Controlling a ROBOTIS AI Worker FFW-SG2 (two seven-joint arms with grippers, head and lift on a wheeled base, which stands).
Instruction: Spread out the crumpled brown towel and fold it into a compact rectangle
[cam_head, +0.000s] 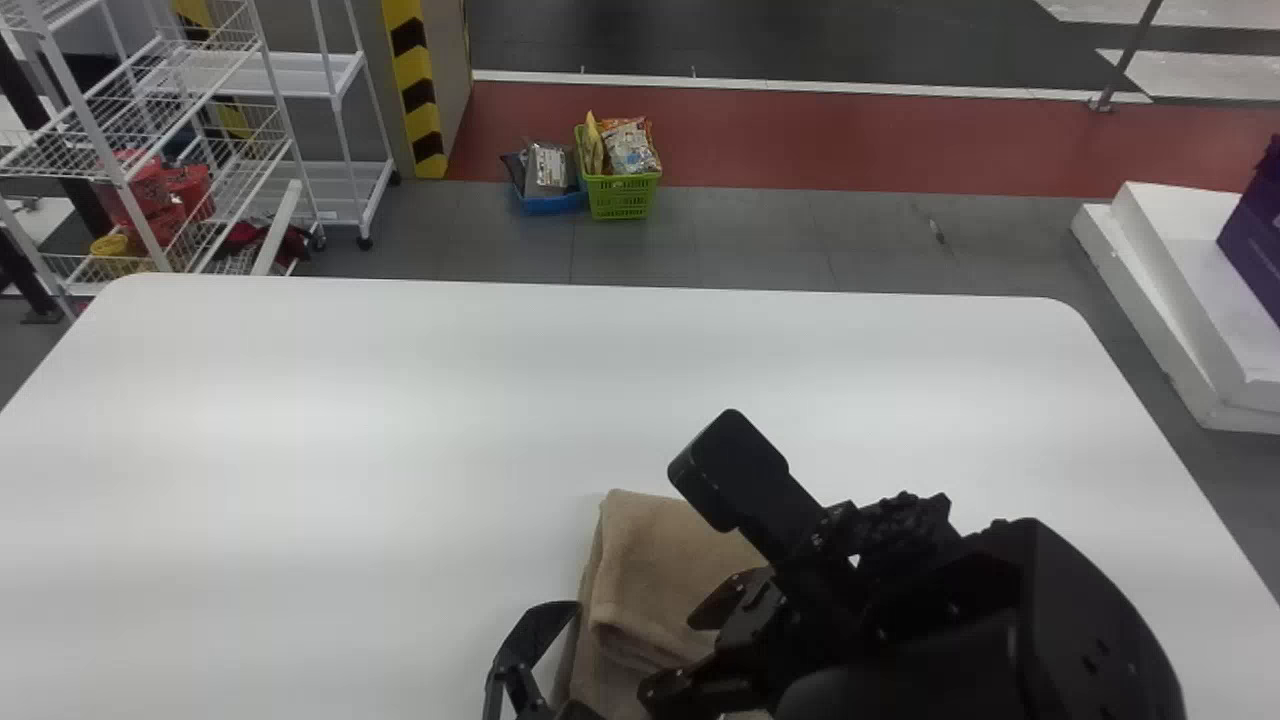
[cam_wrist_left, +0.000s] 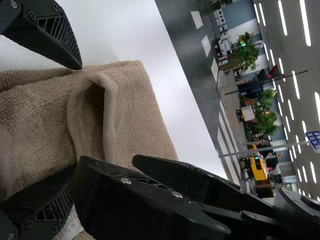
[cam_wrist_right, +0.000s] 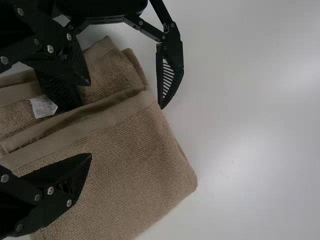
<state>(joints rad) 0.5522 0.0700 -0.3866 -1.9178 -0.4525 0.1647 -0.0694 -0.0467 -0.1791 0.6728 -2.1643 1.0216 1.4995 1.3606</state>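
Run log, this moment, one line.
towel folded in layers on table | left gripper open at towel | right gripper open over towel

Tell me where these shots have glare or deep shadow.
Head view: broad pale glare on the table, while the right arm is nearly solid black. Left wrist view: bright ceiling lights, and dark shadow inside the fold of the towel. Right wrist view: soft glare on the table.

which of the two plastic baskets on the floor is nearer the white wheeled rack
The blue plastic basket, left of the lime-green one in the head view, toward the white wheeled rack.
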